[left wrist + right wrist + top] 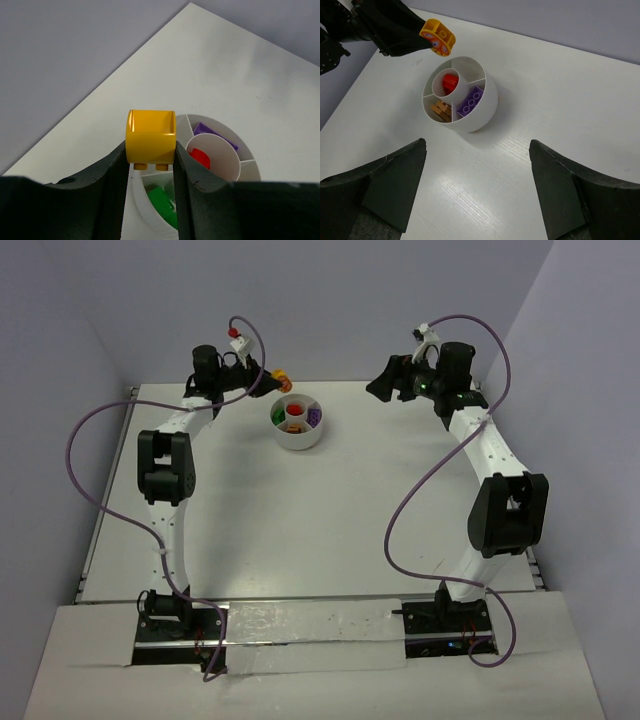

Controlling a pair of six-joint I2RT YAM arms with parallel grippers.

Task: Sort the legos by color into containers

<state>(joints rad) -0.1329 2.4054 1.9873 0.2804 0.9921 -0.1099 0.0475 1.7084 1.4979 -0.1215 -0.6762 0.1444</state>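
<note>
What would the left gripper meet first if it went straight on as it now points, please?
Most likely nothing close by: the left gripper points almost level and would pass over the white bowl, though depth is hard to judge.

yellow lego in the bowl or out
Out: the yellow lego is pinched in the left gripper, held in the air beside the white bowl, not in any compartment.
</note>
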